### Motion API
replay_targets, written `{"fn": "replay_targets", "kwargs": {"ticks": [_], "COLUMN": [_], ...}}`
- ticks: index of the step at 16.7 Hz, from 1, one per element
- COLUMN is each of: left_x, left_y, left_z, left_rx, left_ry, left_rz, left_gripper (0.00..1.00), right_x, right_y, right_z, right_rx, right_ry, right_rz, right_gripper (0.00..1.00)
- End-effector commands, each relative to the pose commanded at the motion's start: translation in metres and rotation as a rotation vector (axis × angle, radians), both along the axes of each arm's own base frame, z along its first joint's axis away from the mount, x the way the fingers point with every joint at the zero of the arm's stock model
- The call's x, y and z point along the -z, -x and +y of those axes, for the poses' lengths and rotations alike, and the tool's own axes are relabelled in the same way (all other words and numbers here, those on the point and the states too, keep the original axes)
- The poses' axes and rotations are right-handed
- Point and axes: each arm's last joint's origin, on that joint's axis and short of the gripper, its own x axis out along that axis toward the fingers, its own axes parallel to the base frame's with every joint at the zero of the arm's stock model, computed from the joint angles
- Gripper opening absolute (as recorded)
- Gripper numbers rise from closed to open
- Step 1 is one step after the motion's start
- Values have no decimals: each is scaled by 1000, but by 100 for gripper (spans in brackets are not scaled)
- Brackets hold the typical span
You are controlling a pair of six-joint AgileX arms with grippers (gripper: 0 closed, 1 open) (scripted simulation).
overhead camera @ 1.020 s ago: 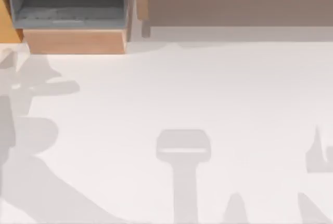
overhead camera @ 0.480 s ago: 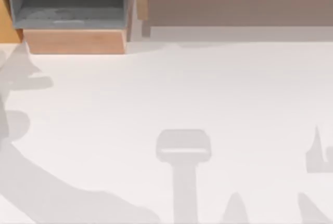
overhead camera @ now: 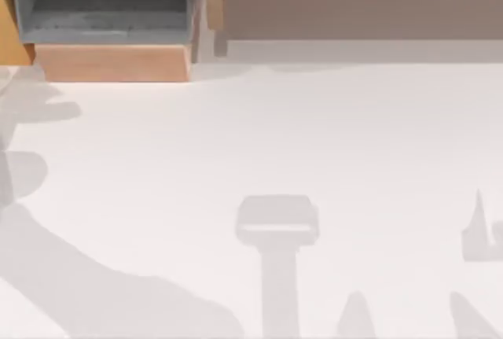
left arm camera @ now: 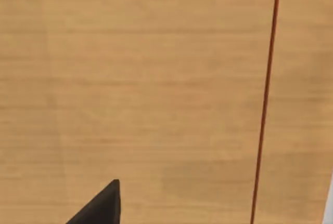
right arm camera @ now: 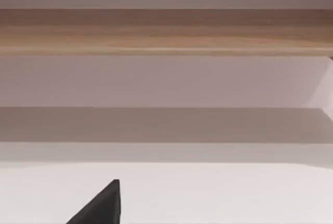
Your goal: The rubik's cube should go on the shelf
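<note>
The rubik's cube is out of view. The shelf (overhead camera: 361, 10) runs along the back of the table from the middle to the right, a long light-wood board with a wooden side post (overhead camera: 213, 1) and a brownish-grey recessed face. In the right wrist view the shelf (right arm camera: 166, 31) lies straight ahead across white table, with a dark tip of my right gripper (right arm camera: 101, 208) at the picture's edge. A dark tip of my left gripper (left arm camera: 101, 208) sits close against a light-wood panel (left arm camera: 145, 89) with a thin dark red line.
A wooden box with a grey-lined compartment (overhead camera: 102, 9) stands at the back left, next to the shelf's post. The white table (overhead camera: 314, 134) carries grey arm shadows at its left edge and along its front.
The left arm's shadow at the table's left has drawn back toward the left edge, and its long diagonal part has spread rightward along the front. The shadows on the right have not moved.
</note>
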Motion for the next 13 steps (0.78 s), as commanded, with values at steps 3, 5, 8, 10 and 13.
{"fn": "replay_targets", "kwargs": {"ticks": [3, 5, 8, 10, 13], "left_x": [0, 0, 0, 0, 0], "left_y": [-2, -2, -2, -2, -2], "left_z": [0, 0, 0, 0, 0], "left_rx": [0, 0, 0, 0, 0], "left_ry": [0, 0, 0, 0, 0], "left_rz": [0, 0, 0, 0, 0], "left_gripper": [100, 92, 70, 55, 32], "right_x": [0, 0, 0, 0, 0], "right_y": [0, 0, 0, 0, 0], "right_z": [0, 0, 0, 0, 0], "right_rx": [0, 0, 0, 0, 0], "right_ry": [0, 0, 0, 0, 0], "right_rz": [0, 0, 0, 0, 0], "right_gripper": [100, 100, 100, 100, 100]}}
